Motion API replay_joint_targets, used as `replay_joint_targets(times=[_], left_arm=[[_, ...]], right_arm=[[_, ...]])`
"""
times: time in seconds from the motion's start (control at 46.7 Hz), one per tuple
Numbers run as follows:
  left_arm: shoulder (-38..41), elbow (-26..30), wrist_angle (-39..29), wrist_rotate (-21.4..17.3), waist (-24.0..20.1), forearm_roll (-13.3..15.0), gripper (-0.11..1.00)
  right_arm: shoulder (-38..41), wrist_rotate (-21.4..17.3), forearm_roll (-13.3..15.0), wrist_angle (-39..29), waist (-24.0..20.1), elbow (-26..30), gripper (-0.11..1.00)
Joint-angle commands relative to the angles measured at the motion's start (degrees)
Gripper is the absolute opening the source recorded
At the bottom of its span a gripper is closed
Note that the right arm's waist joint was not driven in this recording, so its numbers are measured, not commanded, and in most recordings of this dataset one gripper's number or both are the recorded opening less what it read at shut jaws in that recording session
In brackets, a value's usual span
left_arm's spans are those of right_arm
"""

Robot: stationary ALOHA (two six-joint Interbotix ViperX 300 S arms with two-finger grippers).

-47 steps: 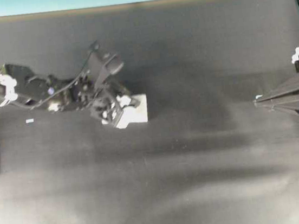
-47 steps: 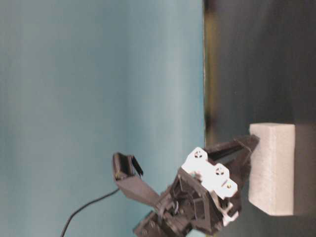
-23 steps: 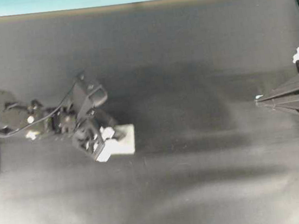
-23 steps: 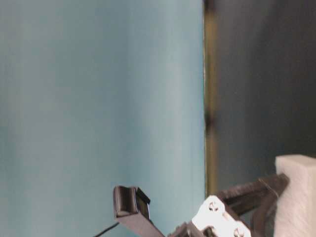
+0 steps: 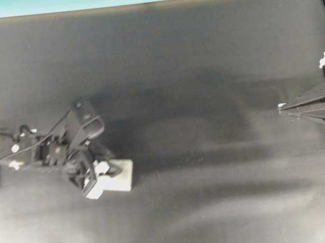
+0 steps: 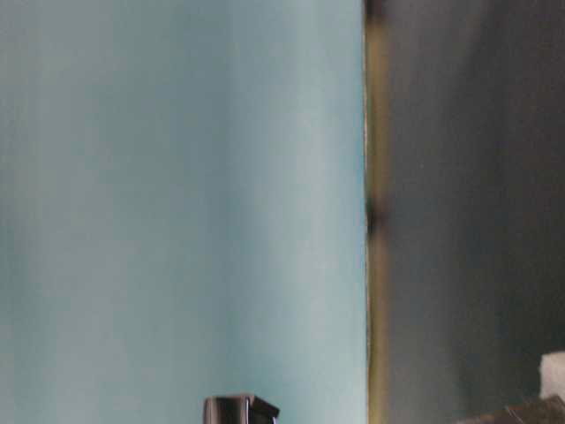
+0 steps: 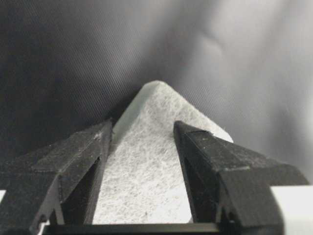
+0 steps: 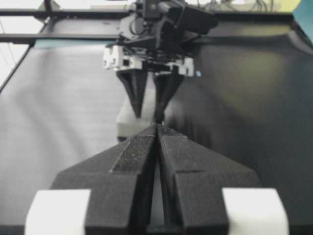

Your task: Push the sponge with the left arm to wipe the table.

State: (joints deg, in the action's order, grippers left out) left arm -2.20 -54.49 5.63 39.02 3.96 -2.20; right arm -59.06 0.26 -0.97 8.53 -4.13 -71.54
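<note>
— So where does the small white rectangular sponge block (image 5: pixel 115 177) lie from the left arm's black two-fingered gripper (image 5: pixel 98 178)?

— Right at its tip. From overhead it rests on the flat matte black table sheet (image 5: pixel 219 197) in the left half, rather near the front edge, and the gripper comes at it from the left side. The wrist view shows the sponge (image 7: pixel 151 161) sitting between the two black fingers (image 7: pixel 215 166), both pressed against its sides, so I read the left gripper (image 7: pixel 144 171) as clamped on it.

— And its long axis?

— Hard to say. Overhead, part of it is under the gripper; what shows juts out to the right of the fingers. I cannot tell which side is longer.

— Which arm is nearer?

— The left, by far. The right arm's pointed black gripper (image 5: pixel 285 106) sits at the table's right edge, well apart from the sponge, with its fingers drawn together on nothing, as its own wrist view (image 8: pixel 157 129) shows.

— So the wipe depends on what?

— I judge, on the open sheet lying to the right of the sponge: pushing that way sweeps the most table.
</note>
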Motion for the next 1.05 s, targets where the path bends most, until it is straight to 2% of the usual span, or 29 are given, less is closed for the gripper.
replay_joint_targets(times=[0.0,0.364,0.664,0.943,1.028], left_arm=[[-0.88,-0.18,0.18,1.58,2.29,-0.26,0.52],[-0.53,0.00,0.53,10.20,10.46,-0.18,0.52],[-0.70,-1.23,0.18,10.81,18.37,-0.26,0.52],[-0.09,-1.41,0.09,11.60,28.92,-0.26,0.52],[0.35,-1.23,0.18,12.30,30.85,-0.26,0.52]], right_arm=[[0.18,0.26,-0.09,0.18,0.00,0.35,0.00],[0.26,-0.35,-0.09,0.18,0.00,0.26,0.00],[0.18,-0.44,-0.09,0.18,0.00,0.00,0.00],[0.09,-0.53,-0.09,0.18,0.00,-0.09,0.00],[0.09,-0.53,-0.09,0.18,0.00,-0.09,0.00]])
